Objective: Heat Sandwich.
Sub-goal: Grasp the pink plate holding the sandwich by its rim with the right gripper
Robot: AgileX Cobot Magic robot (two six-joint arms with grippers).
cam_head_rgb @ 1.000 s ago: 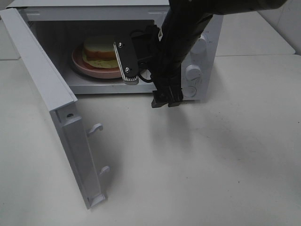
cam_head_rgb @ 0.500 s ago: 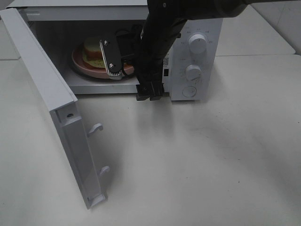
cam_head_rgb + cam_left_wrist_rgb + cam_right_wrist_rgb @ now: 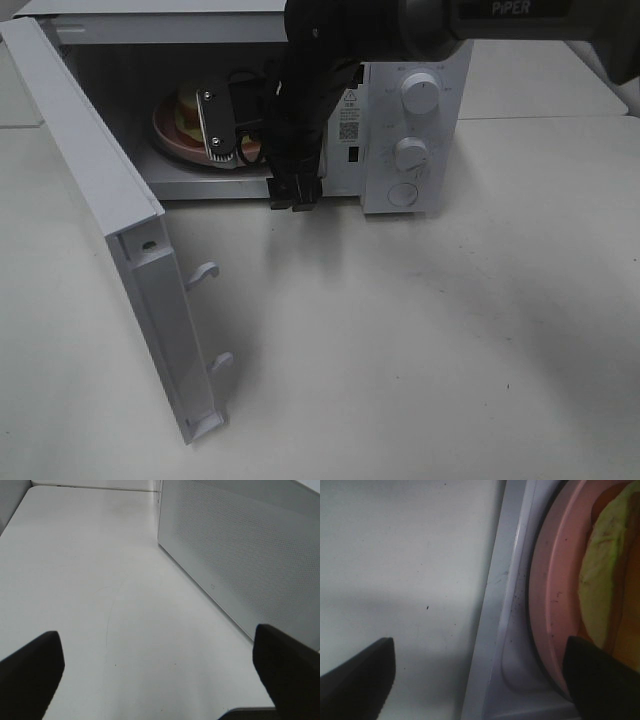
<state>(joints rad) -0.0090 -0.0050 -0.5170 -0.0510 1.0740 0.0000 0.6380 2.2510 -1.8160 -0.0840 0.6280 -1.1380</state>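
Note:
The sandwich (image 3: 188,110), white bread with a pale green layer, lies on a round pink plate (image 3: 168,135) inside the open microwave (image 3: 400,40). My right gripper (image 3: 232,150) hangs at the microwave's mouth, right at the plate's front right rim, and partly hides both. In the right wrist view the gripper (image 3: 480,685) is open, with the cavity's front sill between the tips. One fingertip (image 3: 600,675) is over the plate (image 3: 552,595), the other over the table, and the sandwich (image 3: 602,575) shows at the edge. My left gripper (image 3: 155,680) is open over bare table.
The microwave door (image 3: 110,210) stands swung out to the front left, its latch hooks facing the table. Two knobs (image 3: 420,93) and a round button sit on the right panel. The left gripper is beside the microwave's perforated side wall (image 3: 240,545).
My right arm has swung left across the microwave front, carrying its gripper from the cavity's right side to the plate's front rim. The left gripper has stayed open.

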